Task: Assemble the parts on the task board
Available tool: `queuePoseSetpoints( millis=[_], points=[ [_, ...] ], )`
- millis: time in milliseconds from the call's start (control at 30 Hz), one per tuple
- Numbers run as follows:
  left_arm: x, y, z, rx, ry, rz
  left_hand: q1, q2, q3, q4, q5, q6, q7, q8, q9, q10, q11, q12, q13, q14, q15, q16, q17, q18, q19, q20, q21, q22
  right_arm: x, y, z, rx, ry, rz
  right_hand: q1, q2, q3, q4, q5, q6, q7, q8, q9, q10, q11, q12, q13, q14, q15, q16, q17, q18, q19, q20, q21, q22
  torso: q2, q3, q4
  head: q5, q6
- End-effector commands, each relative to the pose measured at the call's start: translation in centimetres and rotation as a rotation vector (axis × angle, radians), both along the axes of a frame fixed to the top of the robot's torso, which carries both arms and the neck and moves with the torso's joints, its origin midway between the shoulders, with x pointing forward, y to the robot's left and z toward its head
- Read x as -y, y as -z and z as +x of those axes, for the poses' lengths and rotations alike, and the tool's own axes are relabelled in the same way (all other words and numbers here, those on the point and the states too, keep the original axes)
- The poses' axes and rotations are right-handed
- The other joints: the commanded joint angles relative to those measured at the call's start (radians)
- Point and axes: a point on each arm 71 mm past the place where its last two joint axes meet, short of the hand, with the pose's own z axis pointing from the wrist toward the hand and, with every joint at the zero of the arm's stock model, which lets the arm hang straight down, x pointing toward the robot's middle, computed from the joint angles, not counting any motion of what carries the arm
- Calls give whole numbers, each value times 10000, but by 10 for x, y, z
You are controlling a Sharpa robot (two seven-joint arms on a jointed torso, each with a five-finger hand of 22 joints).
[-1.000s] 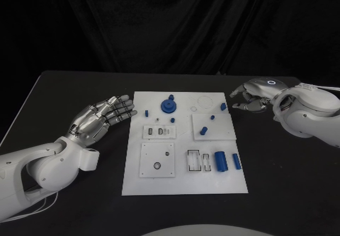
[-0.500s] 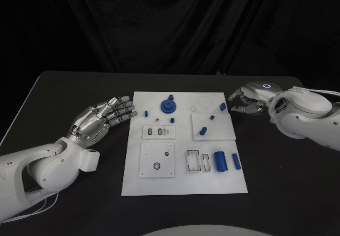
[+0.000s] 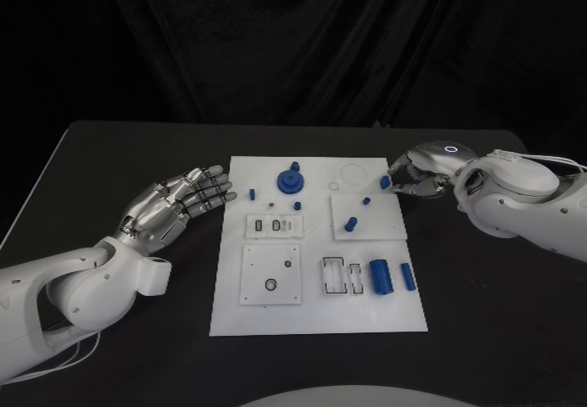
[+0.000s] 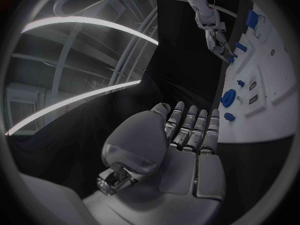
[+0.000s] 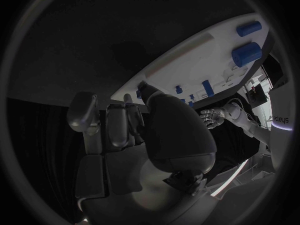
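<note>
The right hand [image 3: 414, 176] has slid in toward the board [image 3: 315, 314] and now sits at its far right edge, right by a small blue part [image 3: 385, 182]. Its fingers are curled in, but I cannot tell if they pinch that part. The left hand [image 3: 177, 203] has stayed put beside the board's left edge, flat with fingers apart and holding nothing, and the other blue parts [image 3: 291, 181] lie on the board.
</note>
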Motion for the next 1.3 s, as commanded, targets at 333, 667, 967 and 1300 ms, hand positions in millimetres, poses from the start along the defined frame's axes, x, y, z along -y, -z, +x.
queuePoseSetpoints(
  millis=[333, 667, 967, 1300],
  points=[
    [1, 1, -2, -29, 116, -152, -104, -18, 74, -20, 56, 4, 58, 25, -13, 6, 72, 42, 12, -3, 47, 59, 5, -105, 49, 24, 41, -17, -9, 1, 2, 186, -244, 89, 90, -30, -52, 0, 43, 49, -5, 35, -16, 10, -22, -2, 270, -20, -12, -37, 724, 134, 17, -67, -52, 1106, 2, -13, -6, -24, -30],
    [2, 2, -3, -72, 163, -159, -112, -22, 93, -23, 54, -12, 66, 20, -16, -1, 75, 39, 10, -11, 50, 59, 4, -109, 45, 24, 37, -18, -10, 2, 6, 144, -195, 12, 105, -56, -74, -5, 31, 6, -8, 5, -35, -31, -22, -29, 235, -34, -10, -73, 698, 144, -5, -65, -115, 1089, 1, -17, -5, -10, -39],
    [2, 3, -3, -104, 177, -148, -117, -24, 105, -24, 53, -12, 70, 19, -16, -5, 77, 38, 10, -27, 52, 48, 1, -111, 40, 24, 33, -20, -10, 2, 7, 150, -201, 4, 193, -15, -107, -1, 108, 464, -10, 211, 76, 16, -26, 7, 274, -16, -13, -65, 708, 138, 32, -69, -130, 1111, -7, -19, 23, -46, -57],
    [2, 4, -3, -147, 177, -125, -117, -24, 105, -24, 53, -12, 70, 19, -16, -5, 77, 38, 10, -27, 52, 48, 1, -111, 40, 24, 33, -20, -13, 2, 8, 248, -327, 64, 400, 110, -162, -105, 515, 1573, -93, 777, 645, 60, -79, 48, 312, 16, -52, -42, 734, 129, 103, -100, -158, 1175, -7, -16, 1, -28, -78]
  ],
)
